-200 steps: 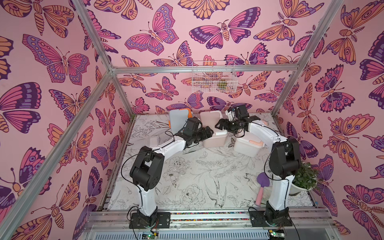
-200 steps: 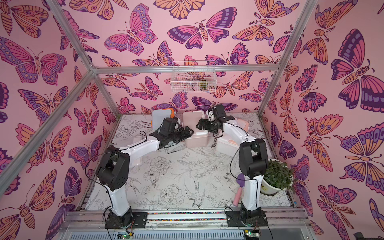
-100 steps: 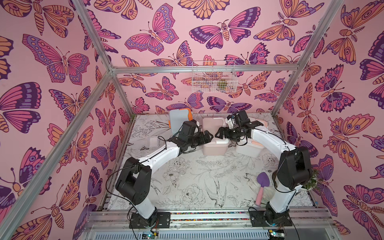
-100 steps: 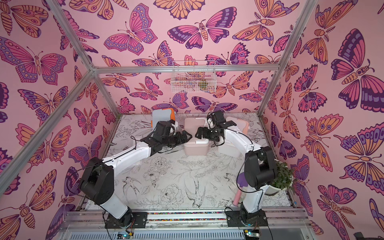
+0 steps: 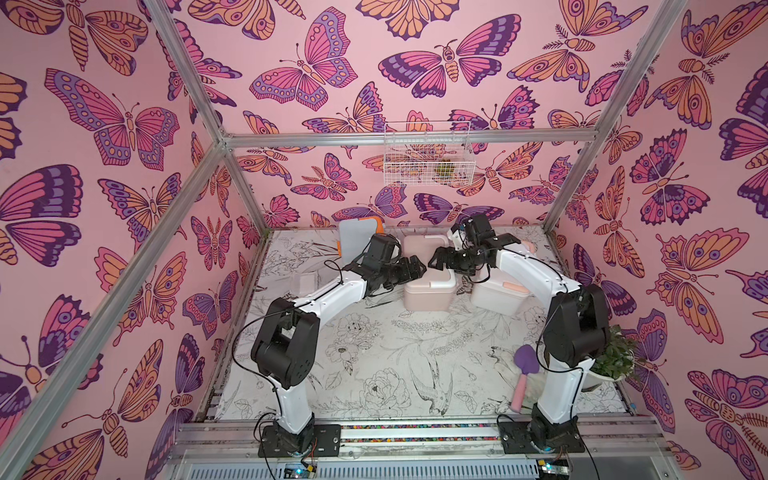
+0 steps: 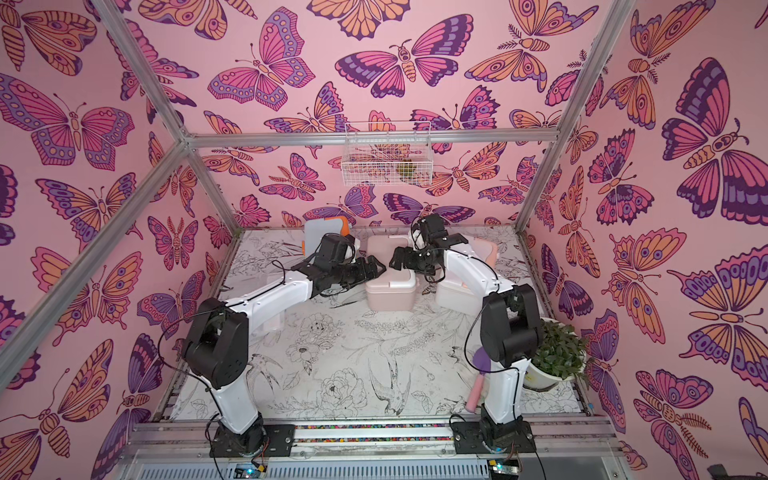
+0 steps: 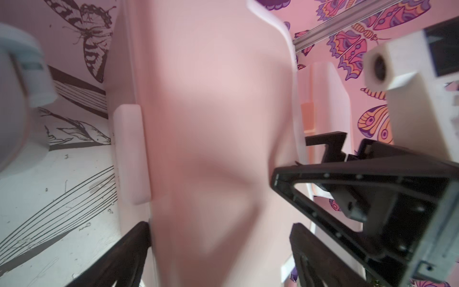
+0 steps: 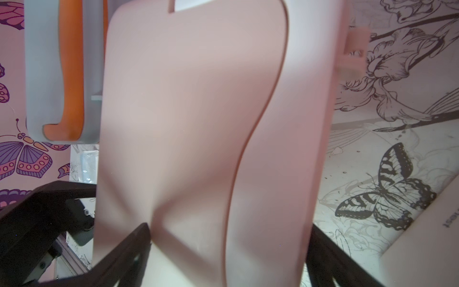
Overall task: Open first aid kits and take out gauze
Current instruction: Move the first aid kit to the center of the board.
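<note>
A gauze packet [image 5: 303, 282] lies on the worktop [image 5: 374, 353], well left of the pink box [image 5: 428, 295]. My left gripper [image 5: 420, 268] is wide open at the box's left side, holding nothing. My right gripper [image 5: 434, 260] is wide open at its right side, empty too. The lid looks shut. If I push unevenly, the box may slide or tip, or my grippers may bump.
</note>
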You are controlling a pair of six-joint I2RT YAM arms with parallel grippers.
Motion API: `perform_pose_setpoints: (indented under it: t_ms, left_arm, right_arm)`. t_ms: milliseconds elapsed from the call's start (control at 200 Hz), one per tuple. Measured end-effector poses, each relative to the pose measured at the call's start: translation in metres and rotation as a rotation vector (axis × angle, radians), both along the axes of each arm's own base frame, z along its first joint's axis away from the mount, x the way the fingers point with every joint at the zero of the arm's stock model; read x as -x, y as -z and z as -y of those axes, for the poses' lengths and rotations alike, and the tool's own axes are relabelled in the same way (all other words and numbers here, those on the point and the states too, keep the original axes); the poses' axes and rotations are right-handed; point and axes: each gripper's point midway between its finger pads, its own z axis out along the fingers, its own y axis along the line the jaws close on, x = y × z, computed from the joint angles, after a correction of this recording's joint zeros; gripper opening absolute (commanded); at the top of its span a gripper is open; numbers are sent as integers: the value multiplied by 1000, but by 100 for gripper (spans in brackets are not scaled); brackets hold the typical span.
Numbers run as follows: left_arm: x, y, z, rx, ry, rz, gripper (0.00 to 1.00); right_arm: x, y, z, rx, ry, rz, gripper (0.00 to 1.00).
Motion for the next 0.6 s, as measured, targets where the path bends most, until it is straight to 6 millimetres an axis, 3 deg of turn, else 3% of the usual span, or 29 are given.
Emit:
perform_pose_setpoints:
  t_ms: [185, 601]
  left_arm:
    - [15, 8, 6, -53, 9, -6, 90]
    - [107, 13, 11, -77, 79, -13, 91]
  right_arm:
    - [30, -2, 3, 43, 1, 21, 88]
    - [137, -4, 9, 115, 9, 65, 89]
